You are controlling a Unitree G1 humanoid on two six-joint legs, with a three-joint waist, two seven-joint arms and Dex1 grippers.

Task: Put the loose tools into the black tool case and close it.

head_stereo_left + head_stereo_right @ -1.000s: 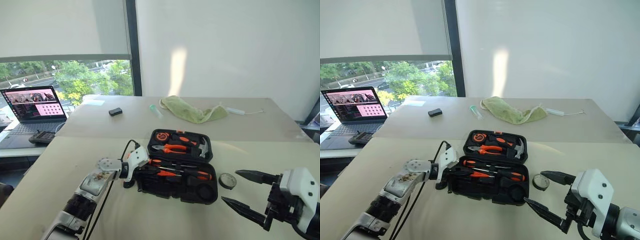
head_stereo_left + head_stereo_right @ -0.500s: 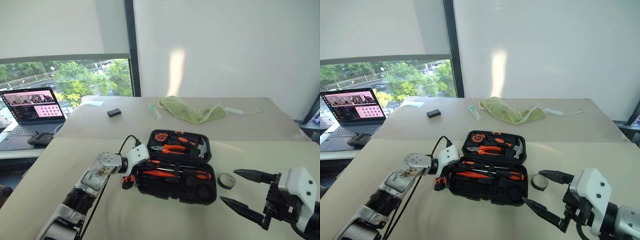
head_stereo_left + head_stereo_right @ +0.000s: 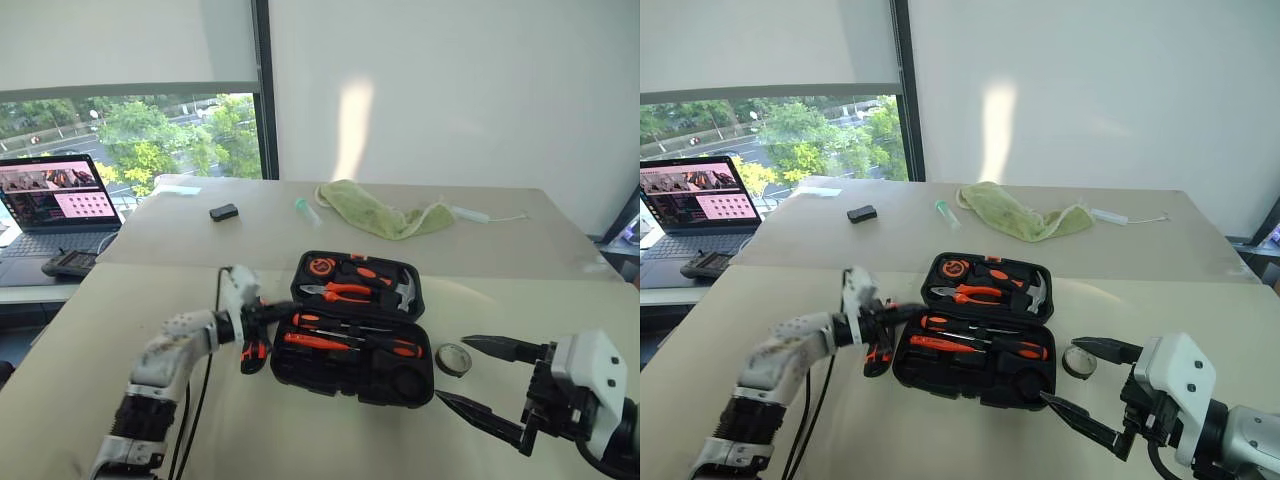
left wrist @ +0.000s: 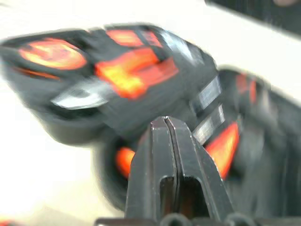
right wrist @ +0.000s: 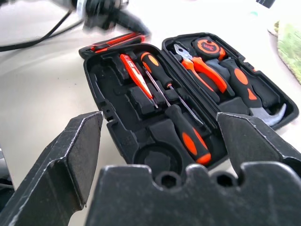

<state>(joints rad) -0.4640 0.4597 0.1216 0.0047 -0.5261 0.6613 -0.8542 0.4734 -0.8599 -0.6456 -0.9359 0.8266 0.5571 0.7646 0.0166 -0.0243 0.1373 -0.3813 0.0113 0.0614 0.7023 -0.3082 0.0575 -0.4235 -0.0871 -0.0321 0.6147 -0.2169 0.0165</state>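
Note:
The black tool case [image 3: 355,375] lies open in the middle of the table. Two screwdrivers [image 5: 186,134] and a slim orange tool [image 5: 134,73] sit in its near half. Pliers [image 3: 340,294], a hammer and a tape measure fill the far half. An orange-black utility knife [image 3: 254,352] lies on the table by the case's left edge. My left gripper [image 3: 283,310] is shut and empty, pointing level at that edge just above the knife. A small dark tape roll [image 3: 455,359] lies right of the case. My right gripper [image 3: 453,371] stands wide open, with the roll showing between its fingertips.
On the far table lie a green cloth [image 3: 375,215], a small black box [image 3: 224,212], a clear tube [image 3: 305,210] and a white cable [image 3: 485,217]. A laptop [image 3: 55,200] stands at the left, a dark device [image 3: 65,263] in front of it.
My left arm has lifted and its wrist has turned, so the shut gripper now points level towards the case's left edge. The camera has shifted a little. The right gripper has kept still.

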